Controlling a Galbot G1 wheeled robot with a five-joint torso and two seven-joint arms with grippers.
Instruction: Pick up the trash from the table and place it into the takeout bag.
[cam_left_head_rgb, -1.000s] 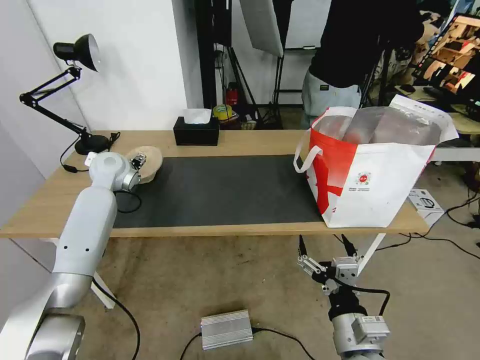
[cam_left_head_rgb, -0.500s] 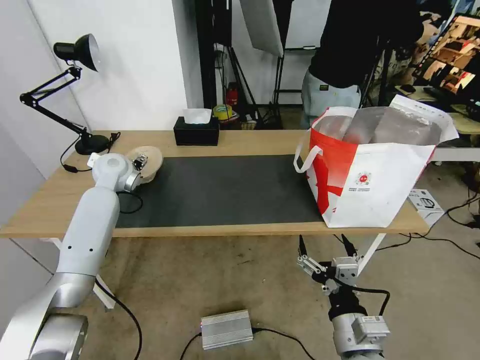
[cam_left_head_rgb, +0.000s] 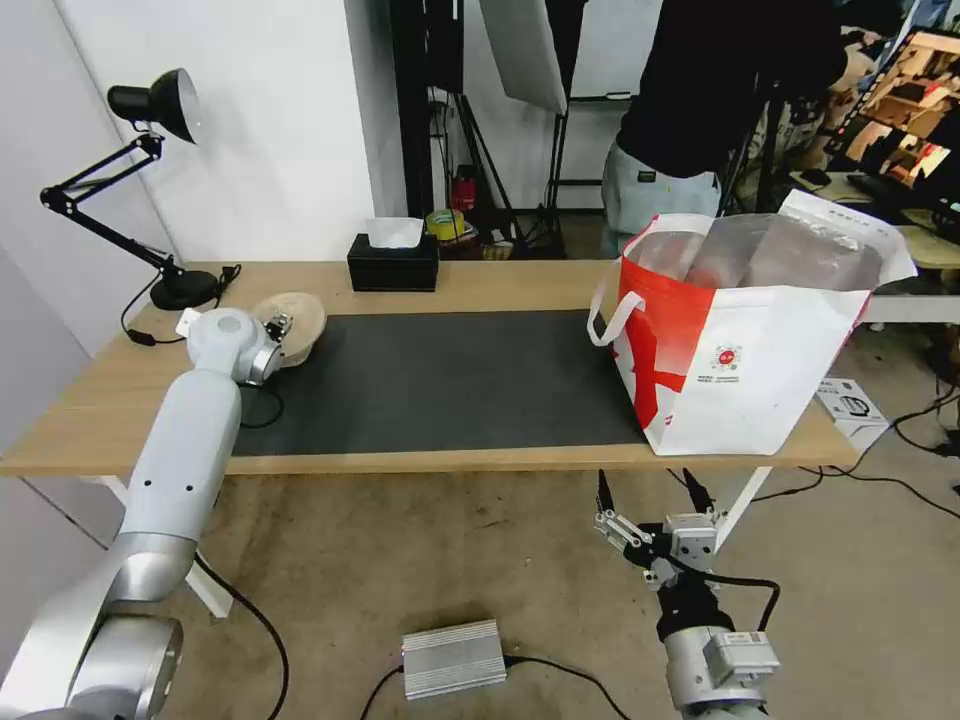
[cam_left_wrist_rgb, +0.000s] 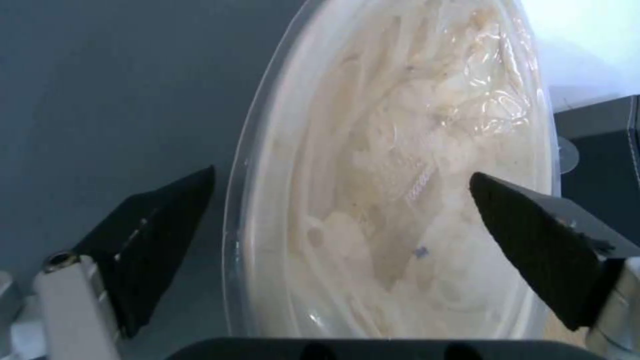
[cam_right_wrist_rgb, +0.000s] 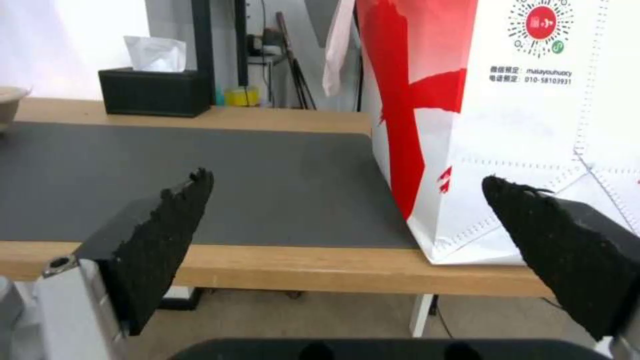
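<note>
The beige bowl (cam_left_head_rgb: 302, 316) sits at the left end of the dark mat (cam_left_head_rgb: 450, 380) on the table (cam_left_head_rgb: 500, 275). My left gripper (cam_left_head_rgb: 277, 326) is right at its near side. In the left wrist view the bowl (cam_left_wrist_rgb: 400, 200), under a clear lid, lies between the black fingers of the left gripper (cam_left_wrist_rgb: 341, 176), which stands open, one finger on each side. The takeout bag (cam_left_head_rgb: 740, 350) stands open at the table's right end. My right gripper (cam_left_head_rgb: 648, 492) is open in front of the table's front edge, above the height of the table top, facing the bag (cam_right_wrist_rgb: 520, 125) with nothing between the fingers of the right gripper (cam_right_wrist_rgb: 347, 179).
A black tissue box (cam_left_head_rgb: 393, 262) stands at the back edge. A black desk lamp (cam_left_head_rgb: 150, 100) rises at the far left, and its cable (cam_left_head_rgb: 258, 405) loops near my left arm. A metal box (cam_left_head_rgb: 452, 657) lies on the floor. A person stands behind the bag.
My left arm has eased slightly farther over the table toward the bowl. The bowl, the bag and the right arm have not moved.
</note>
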